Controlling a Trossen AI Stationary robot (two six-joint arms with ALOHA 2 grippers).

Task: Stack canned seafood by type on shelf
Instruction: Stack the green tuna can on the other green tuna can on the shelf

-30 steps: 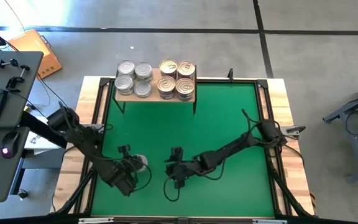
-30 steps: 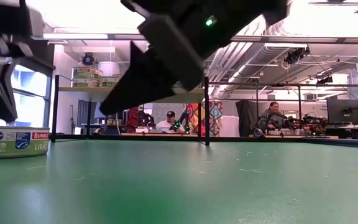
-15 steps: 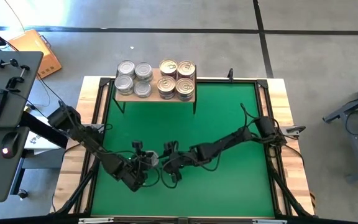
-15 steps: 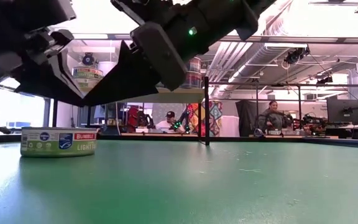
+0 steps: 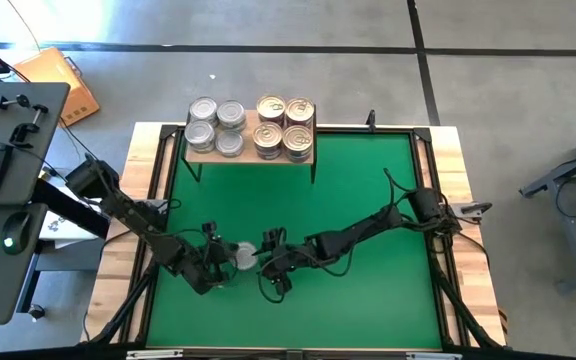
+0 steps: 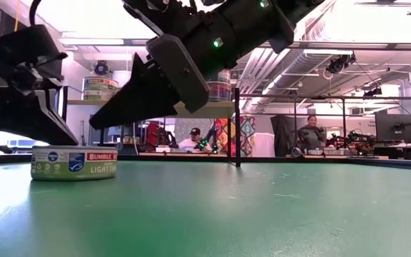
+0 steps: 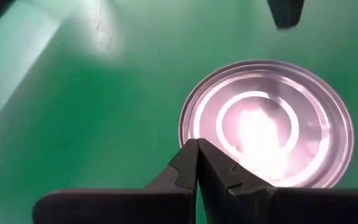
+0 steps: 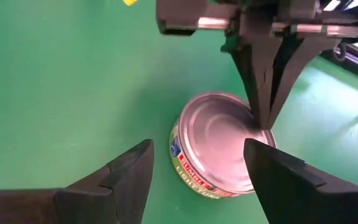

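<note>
Right hand (image 8: 194, 165) wide, facing can (image 8: 219, 143) | left hand (image 7: 197, 163) pinched, tips over lid

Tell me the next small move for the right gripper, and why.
Probably ease the right gripper forward and down so its open fingers straddle the silver-lidded can on the green mat, then close. The can lies just ahead of those fingers, ungripped; the left gripper is shut, its tip at the can's rim.
</note>
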